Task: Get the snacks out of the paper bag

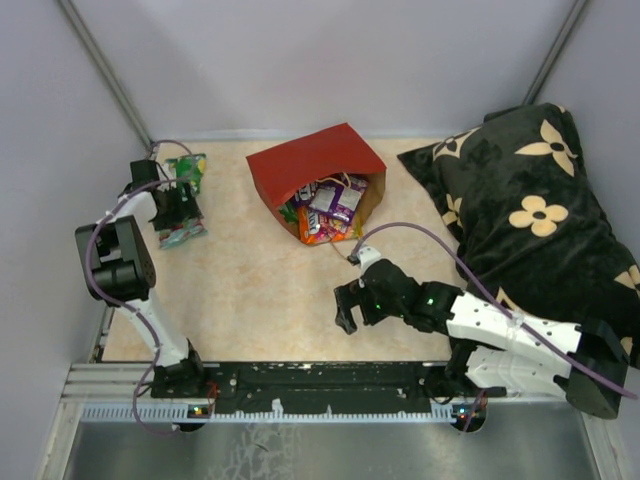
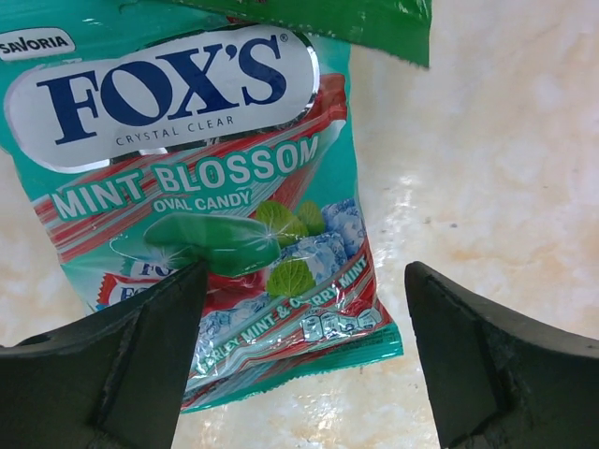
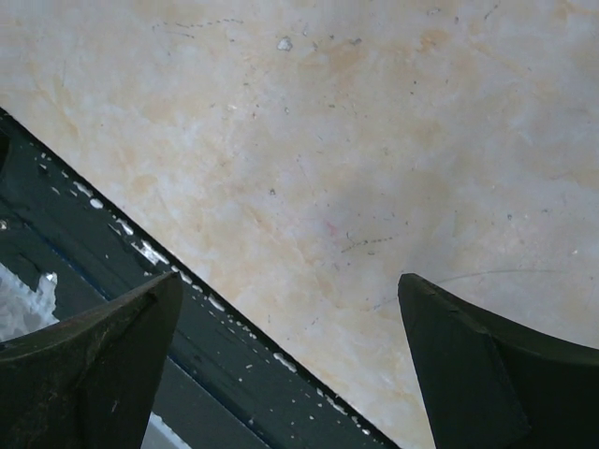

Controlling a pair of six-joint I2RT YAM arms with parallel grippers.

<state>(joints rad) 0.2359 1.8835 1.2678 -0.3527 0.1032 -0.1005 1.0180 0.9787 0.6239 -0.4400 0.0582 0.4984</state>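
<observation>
**A:** Nearest the lens, the left claw (image 2: 306, 313) is standing with its two dark fingers (image 2: 112, 365) spread wide, gripping nothing.

**B:** What is lying beneath it?

**A:** A teal mint candy packet (image 2: 187, 187) is lying flat on the counter (image 2: 505, 187). The finger on the left of that view is overlapping the packet's lower corner, and the other is hanging over bare counter. A green packet (image 2: 356, 19) is covering the candy packet's far edge.

**B:** And the other arm?

**A:** The right claw (image 3: 290, 299) is gaping just as wide and carrying nothing. It is hovering over bare counter beside the black rail (image 3: 65, 234) at the near edge.

**B:** Where is the bag sitting?

**A:** Seen from above, the paper bag (image 1: 315, 160) is lying on its side toward the far middle of the counter, with its mouth facing the arms, well apart from both claws. A purple packet (image 1: 340, 197) and an orange packet (image 1: 318, 228) are crowding that mouth with others I cannot make out. A black flowered pillow (image 1: 530, 200) is filling the right side, near the bag.
</observation>
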